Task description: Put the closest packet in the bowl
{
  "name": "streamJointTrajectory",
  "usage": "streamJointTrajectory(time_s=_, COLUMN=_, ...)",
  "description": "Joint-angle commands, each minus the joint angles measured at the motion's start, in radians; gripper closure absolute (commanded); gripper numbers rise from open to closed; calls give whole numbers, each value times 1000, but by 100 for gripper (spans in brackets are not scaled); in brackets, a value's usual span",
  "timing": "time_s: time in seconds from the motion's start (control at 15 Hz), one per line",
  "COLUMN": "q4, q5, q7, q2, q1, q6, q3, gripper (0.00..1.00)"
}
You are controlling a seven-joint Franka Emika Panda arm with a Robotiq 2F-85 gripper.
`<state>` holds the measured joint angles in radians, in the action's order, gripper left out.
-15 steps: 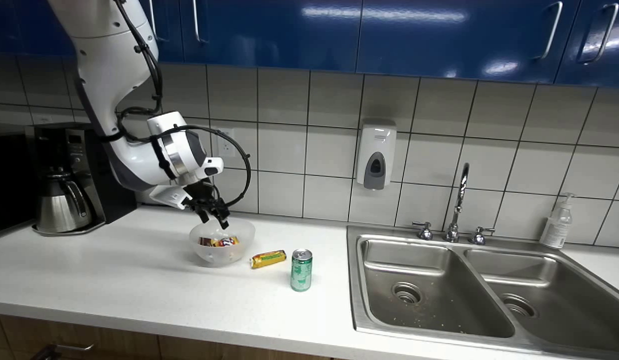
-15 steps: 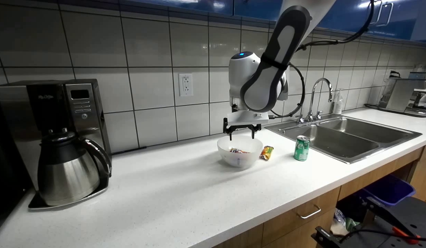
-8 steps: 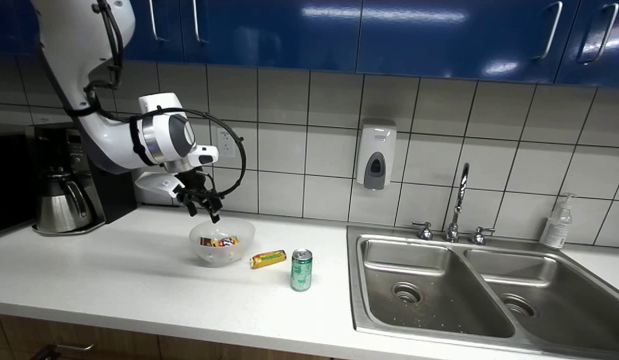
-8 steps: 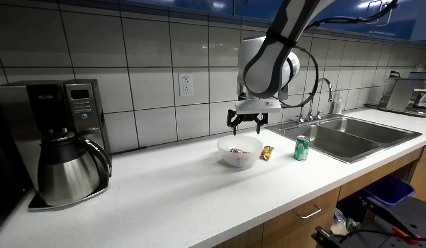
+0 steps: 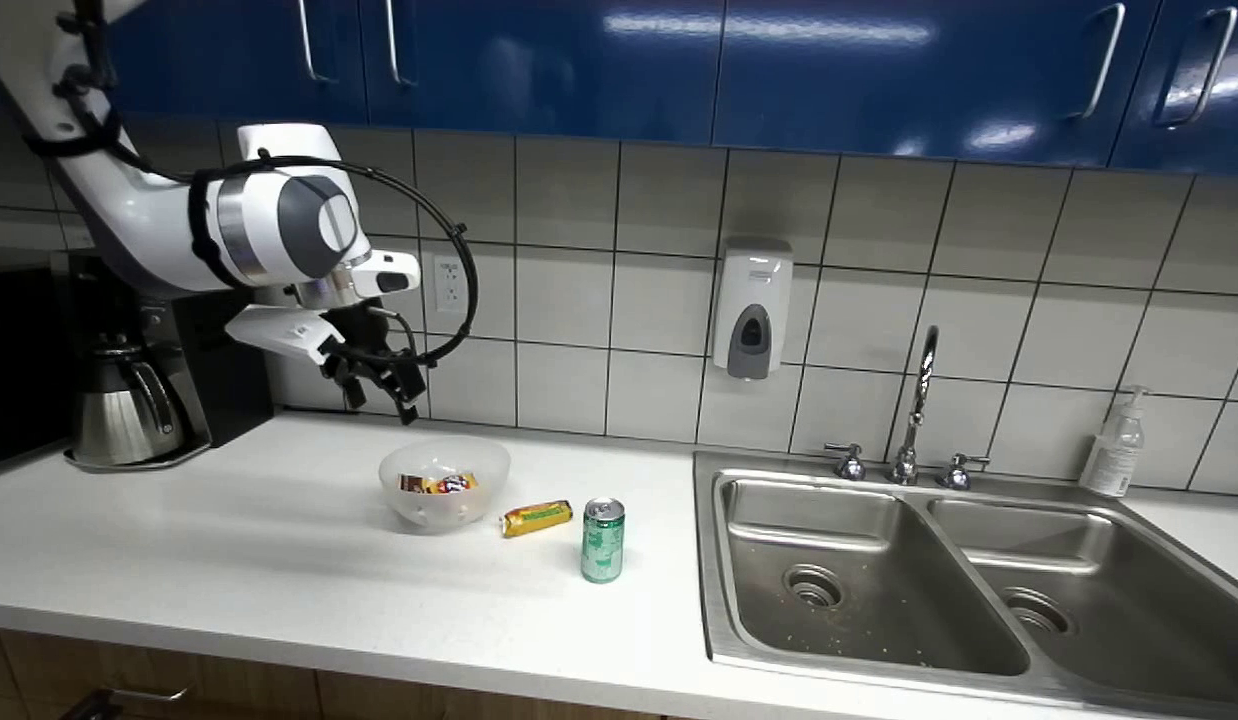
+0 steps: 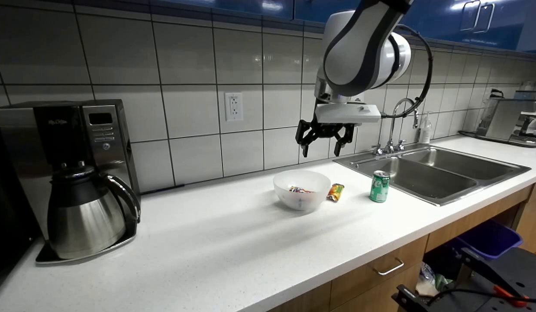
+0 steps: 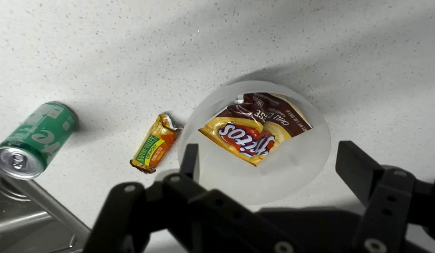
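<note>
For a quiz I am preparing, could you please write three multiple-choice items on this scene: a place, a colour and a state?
1. Where does the brown-and-yellow Fritos packet lie?
A) In the sink
B) In the round frosted-white bowl
C) On the coffee maker

2. What colour is the cylindrical metal can?
A) Green
B) Red
C) Purple

3. How does the black two-fingered gripper stand?
A) Shut on the can
B) Shut, empty
C) Open, empty

1 B: the wrist view shows it inside.
2 A: every view shows it green.
3 C: both exterior views show parted, empty jaws.
</note>
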<state>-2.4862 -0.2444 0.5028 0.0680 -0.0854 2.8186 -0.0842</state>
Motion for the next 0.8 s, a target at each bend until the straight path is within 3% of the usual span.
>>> streamJointTrajectory(time_s=0.0, q4=-102, q5=92, q7=-116, q2=-150, q1=23, q6=-48, q3=37, gripper=0)
streamJointTrajectory(time_s=0.53, q4=-193, q5=274, q7=-331, q2=-382, q1=13, q6=-221, q3=59, gripper=0)
streamJointTrajectory(time_s=0.6, q4=-154, q5=249, q7=-279, q2=-286, q1=34, q6=-153, q3=77, gripper=0)
streamJointTrajectory(time_s=0.73, q4=-166, q5=265, q7=-304, q2=-333, q1=32, q6=-194, q3=77, gripper=0)
